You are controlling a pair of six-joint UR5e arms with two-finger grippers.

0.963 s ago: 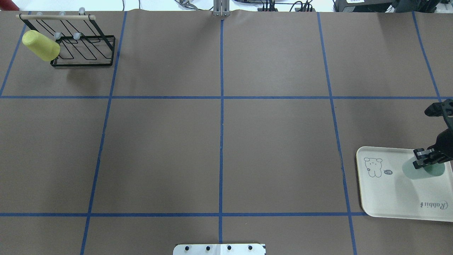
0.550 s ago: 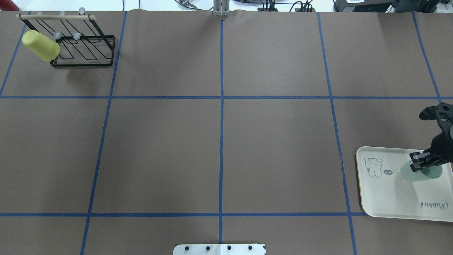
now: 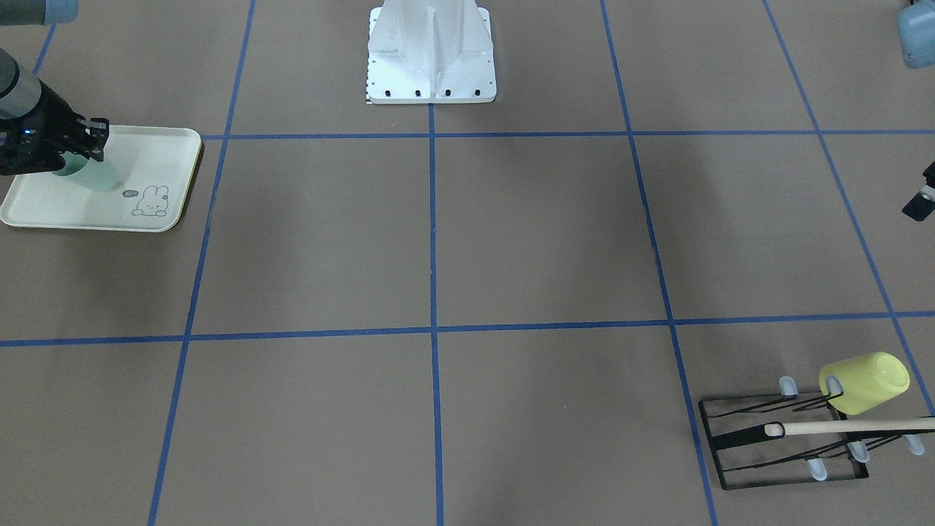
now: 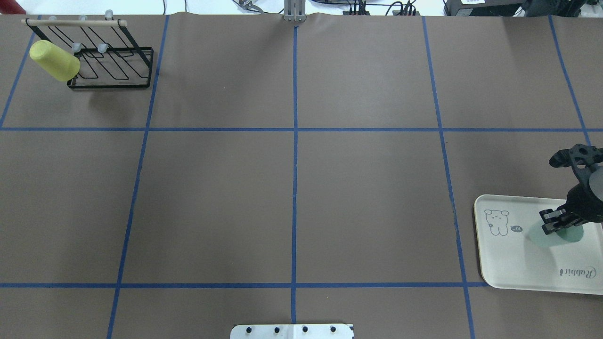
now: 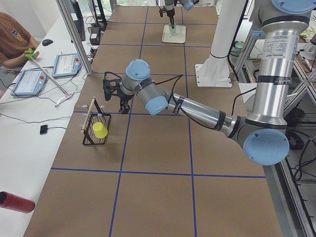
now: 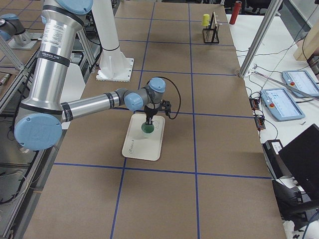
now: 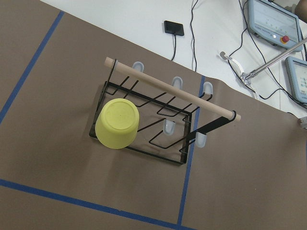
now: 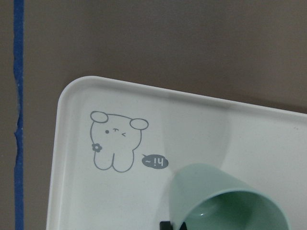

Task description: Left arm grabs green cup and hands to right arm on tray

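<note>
The green cup [image 4: 537, 237] is over the right half of the cream tray [image 4: 513, 263], tilted, its mouth toward the gripper. My right gripper [image 4: 555, 225] is shut on the cup's rim. I cannot tell whether the cup's base touches the tray. The right wrist view shows the cup [image 8: 216, 196] beside the drawn rabbit on the tray [image 8: 96, 201]. The cup [image 3: 98, 175] also shows in the front view. My left gripper [image 5: 121, 104] hovers short of the black rack at the far left of the table. I cannot tell whether it is open or shut.
A yellow cup [image 4: 54, 60] hangs upside down on the black wire rack [image 4: 113, 66] at the far left corner. It also shows in the left wrist view [image 7: 117, 123]. A white pillar [image 3: 431, 51] stands at the table's near edge.
My right gripper has moved the green cup a little to the left and toward the robot over the tray. The rack and yellow cup have not moved.
</note>
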